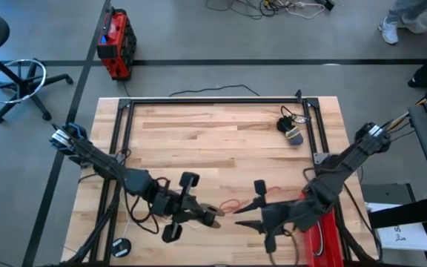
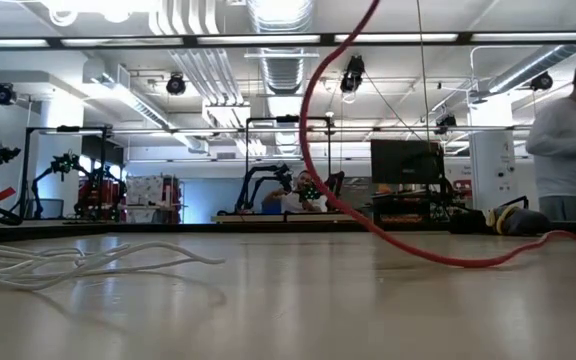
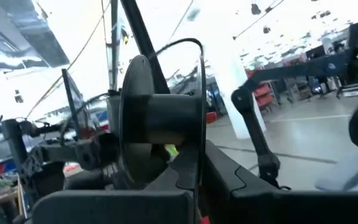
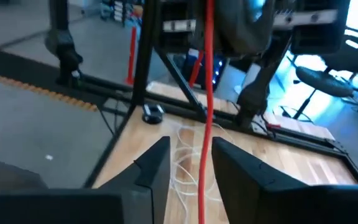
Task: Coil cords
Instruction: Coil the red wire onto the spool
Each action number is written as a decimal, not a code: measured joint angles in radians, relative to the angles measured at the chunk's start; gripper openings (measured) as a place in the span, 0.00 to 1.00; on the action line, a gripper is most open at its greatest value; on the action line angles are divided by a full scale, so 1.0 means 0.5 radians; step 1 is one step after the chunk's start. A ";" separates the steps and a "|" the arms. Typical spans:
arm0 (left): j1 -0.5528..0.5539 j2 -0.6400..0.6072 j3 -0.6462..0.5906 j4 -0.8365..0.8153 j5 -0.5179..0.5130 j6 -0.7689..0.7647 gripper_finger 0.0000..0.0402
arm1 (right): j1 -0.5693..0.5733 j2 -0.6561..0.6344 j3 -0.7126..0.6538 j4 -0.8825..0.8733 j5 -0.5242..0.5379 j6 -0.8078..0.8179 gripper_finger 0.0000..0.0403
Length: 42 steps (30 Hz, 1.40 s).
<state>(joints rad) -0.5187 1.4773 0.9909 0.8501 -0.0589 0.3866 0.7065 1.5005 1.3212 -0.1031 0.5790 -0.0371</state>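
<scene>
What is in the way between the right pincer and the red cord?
Nothing visible. The red cord runs between the open fingers of the right pincer; the white cord lies beyond it.

Around my light wooden butcher-block table (image 1: pixel 221 141) lay grey floor (image 1: pixel 199 37); a black swivel stool (image 1: pixel 6 70) stood nearby.

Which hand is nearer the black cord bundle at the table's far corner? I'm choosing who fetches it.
The right hand is nearer, though still well short of the black cord bundle, which lies beyond it on its own side. The left hand is farther, across the table's middle.
</scene>
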 joint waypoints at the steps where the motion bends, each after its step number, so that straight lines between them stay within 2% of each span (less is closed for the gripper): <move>1: 0.001 0.000 0.000 -0.001 0.026 -0.001 0.00 | -0.012 0.034 0.000 0.029 -0.003 0.010 0.31; 9: 0.000 -0.001 0.004 -0.021 0.405 -0.007 0.00 | -0.125 0.316 0.000 0.188 -0.005 -0.002 0.32; 18: -0.001 -0.056 0.007 -0.326 0.639 0.015 0.00 | -0.080 0.328 0.092 0.203 -0.010 -0.145 0.26; 25: 0.000 -0.059 0.008 -0.480 0.964 0.249 0.00 | -0.096 0.390 0.105 0.213 -0.037 -0.188 0.24; 31: 0.000 -0.058 0.008 -0.572 0.967 0.289 0.00 | -0.094 0.459 0.124 0.207 -0.125 -0.165 0.27; 42: -0.001 -0.058 0.007 -0.639 0.901 0.314 0.00 | -0.176 0.522 0.126 0.139 -0.121 -0.070 0.34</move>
<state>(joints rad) -0.5190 1.4483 0.9946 0.5306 0.3916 0.5436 0.6185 1.7616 1.3844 -0.0337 0.5186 -0.0723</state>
